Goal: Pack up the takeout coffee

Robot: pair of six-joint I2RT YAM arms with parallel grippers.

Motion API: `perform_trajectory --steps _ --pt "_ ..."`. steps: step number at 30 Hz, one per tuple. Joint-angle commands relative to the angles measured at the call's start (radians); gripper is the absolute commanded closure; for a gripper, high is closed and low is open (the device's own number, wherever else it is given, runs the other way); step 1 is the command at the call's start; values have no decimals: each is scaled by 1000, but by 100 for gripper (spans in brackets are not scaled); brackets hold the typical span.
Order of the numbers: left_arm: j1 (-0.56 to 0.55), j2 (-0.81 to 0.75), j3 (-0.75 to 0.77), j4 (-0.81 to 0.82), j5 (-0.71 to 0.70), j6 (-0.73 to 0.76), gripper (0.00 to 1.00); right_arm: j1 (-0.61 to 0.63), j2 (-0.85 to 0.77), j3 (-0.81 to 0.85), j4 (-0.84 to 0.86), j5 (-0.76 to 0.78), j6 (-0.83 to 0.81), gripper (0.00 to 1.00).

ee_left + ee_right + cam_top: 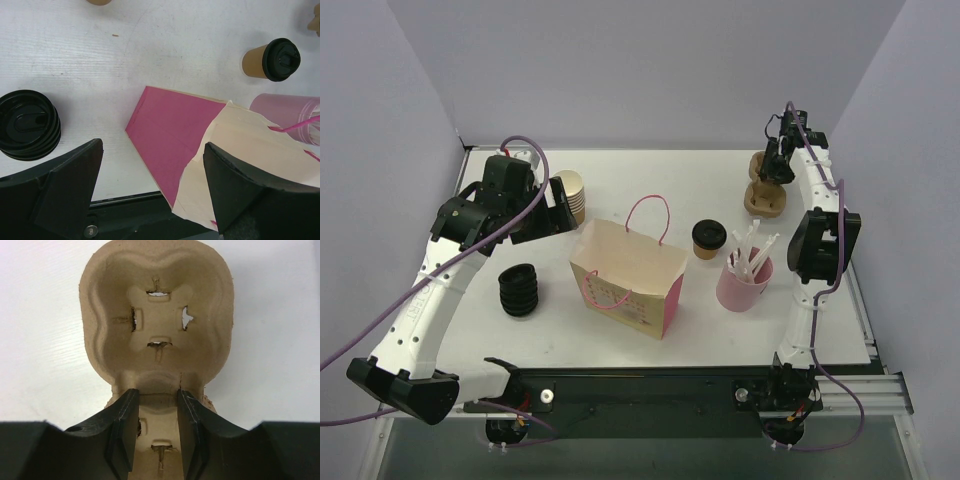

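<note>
The takeout coffee [708,238] is a small tan-brown paper cup with a round black plastic lid. The lid sits a little wider than the cup's mouth. In the left wrist view [270,60] it shows a raised rim and a small moulded spout on top. The cup stands upright on the white table [650,170], to the right of the paper bag [625,275] and just behind the pink cup [745,282] that holds white straws [752,250]. It touches neither of them, and no gripper is on it.

The bag stands open near the middle of the table, cream-faced with a magenta side panel and thin pink handles.

The left gripper [558,208] hangs above the table's left half with its jaws spread wide and nothing between them. It sits just beside a stack of lidless paper cups [572,195]. A stack of black lids [519,290] sits nearer the front edge.

The right gripper [775,165] is at the far right corner. Its jaws are clenched on the narrow waist of a moulded pulp cup carrier [157,315], and the fingers [122,432] press in from both sides. Whether the carrier rests on the table or is raised slightly cannot be told from these views.
</note>
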Motion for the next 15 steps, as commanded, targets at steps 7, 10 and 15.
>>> perform_trajectory --steps 7,10,15 --pt "15 -3 10 52 17 21 9 24 -165 -134 65 60 -44 74" --pt "17 -3 13 49 15 29 8 17 -135 -90 23 14 -21 74" --pt "18 -3 12 49 17 33 8 17 -121 -18 -28 83 -33 75"
